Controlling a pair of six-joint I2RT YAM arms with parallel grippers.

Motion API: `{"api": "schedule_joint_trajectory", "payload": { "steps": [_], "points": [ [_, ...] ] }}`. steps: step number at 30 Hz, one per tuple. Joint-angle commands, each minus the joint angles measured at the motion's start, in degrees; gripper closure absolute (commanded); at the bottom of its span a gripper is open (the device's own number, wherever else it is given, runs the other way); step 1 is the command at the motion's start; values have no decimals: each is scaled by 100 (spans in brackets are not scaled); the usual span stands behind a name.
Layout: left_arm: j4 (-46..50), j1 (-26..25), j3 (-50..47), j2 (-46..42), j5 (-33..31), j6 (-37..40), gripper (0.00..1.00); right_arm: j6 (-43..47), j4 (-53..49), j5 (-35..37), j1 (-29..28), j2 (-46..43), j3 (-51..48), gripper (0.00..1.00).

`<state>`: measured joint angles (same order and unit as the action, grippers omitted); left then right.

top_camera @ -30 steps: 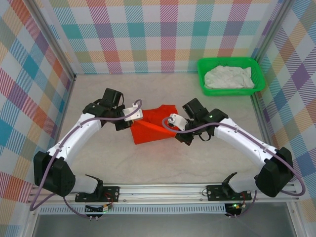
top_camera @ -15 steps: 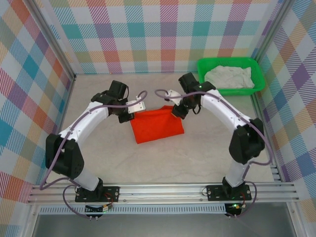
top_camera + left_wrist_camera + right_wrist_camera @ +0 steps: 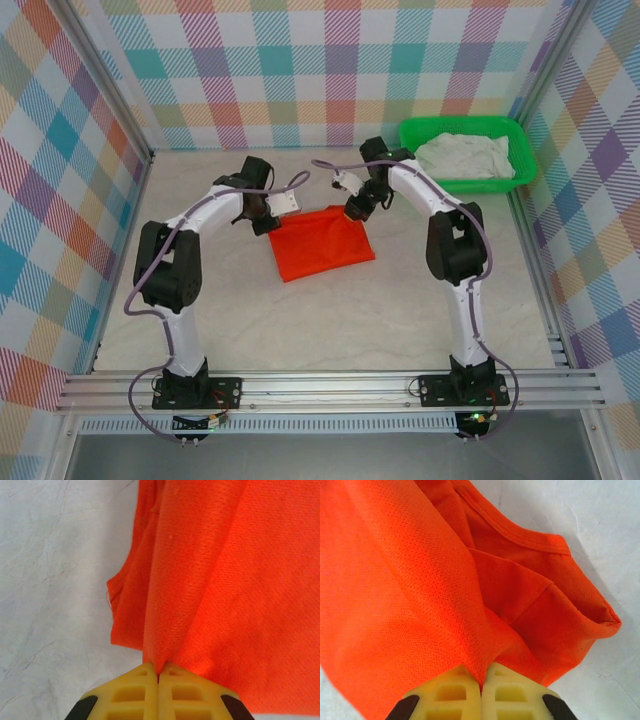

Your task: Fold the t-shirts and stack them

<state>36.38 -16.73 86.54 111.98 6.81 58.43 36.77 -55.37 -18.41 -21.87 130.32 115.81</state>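
Both grippers were clamped on the far edge of the orange shirt [image 3: 322, 243]: left gripper [image 3: 275, 218] on the far-left corner, right gripper [image 3: 352, 208] on the far-right one. Both wrist views showed the yellow fingers [image 3: 135, 695] pressed together with cloth bunched between them.

My read: holding two corners of one edge kept that edge level and taut so the fold would land square. The shirt sat mid-table between the arms as a rough rectangle, its near part flat on the table [image 3: 300, 320]. Stacked layers and a hem in the right wrist view suggest it was already partly folded.

The white shirt [image 3: 462, 157] lay crumpled in the green basket [image 3: 408, 155] at the far right, well apart and not yet folded.

The tabletop was pale, marble-look and smooth, so cloth should slide easily. Pastel plaid walls [image 3: 300, 70] stood on three sides, with aluminium posts and a rail [image 3: 330, 385] at the near edge carrying the arm bases.
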Motion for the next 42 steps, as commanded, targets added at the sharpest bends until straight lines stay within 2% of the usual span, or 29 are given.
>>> {"api": "schedule_joint_trajectory", "payload": {
  "steps": [1, 2, 8, 13, 17, 20, 26, 30, 32, 33, 37, 42],
  "points": [
    [-408, 78, 247, 152, -62, -307, 100, -338, 189, 33, 112, 122, 238, 92],
    [-496, 82, 249, 205, -104, -366, 100, -427, 293, 60, 131, 148, 226, 88],
    [-923, 82, 124, 337, -191, -690, 77, -1059, 739, 284, 165, 274, 228, 70],
    [-1512, 82, -205, 139, -550, -1107, 74, -1641, 1054, 602, 185, 148, 187, 51],
    [-1972, 82, -477, -154, -910, -1491, 74, -2061, 1306, 883, 226, -107, 91, 48],
    [-2548, 90, -756, -410, -1438, -1831, 71, -2314, 1539, 1094, 233, -415, -142, 48],
    [-3522, 251, -1633, -1456, -1913, -2860, 69, -2649, 1934, 1021, 243, -1432, -1205, 45],
    [-3861, 320, -2323, -2563, -1547, -3823, 70, -3039, 1886, 593, 235, -2053, -2055, 44],
    [-3806, 320, -2647, -3157, -1070, -4287, 78, -3421, 1867, 359, 237, -2260, -2442, 44],
    [-3709, 320, -2788, -3453, -792, -4579, 82, -3562, 1903, 198, 228, -2359, -2682, 45],
    [-2708, 298, -3025, -4361, 147, -5548, 87, -3976, 2207, -143, 229, -2638, -3491, 47],
    [-2095, 198, -3637, -4959, 310, -6095, 93, -4166, 2285, -61, 203, -2538, -3843, 52]
  ]
}}
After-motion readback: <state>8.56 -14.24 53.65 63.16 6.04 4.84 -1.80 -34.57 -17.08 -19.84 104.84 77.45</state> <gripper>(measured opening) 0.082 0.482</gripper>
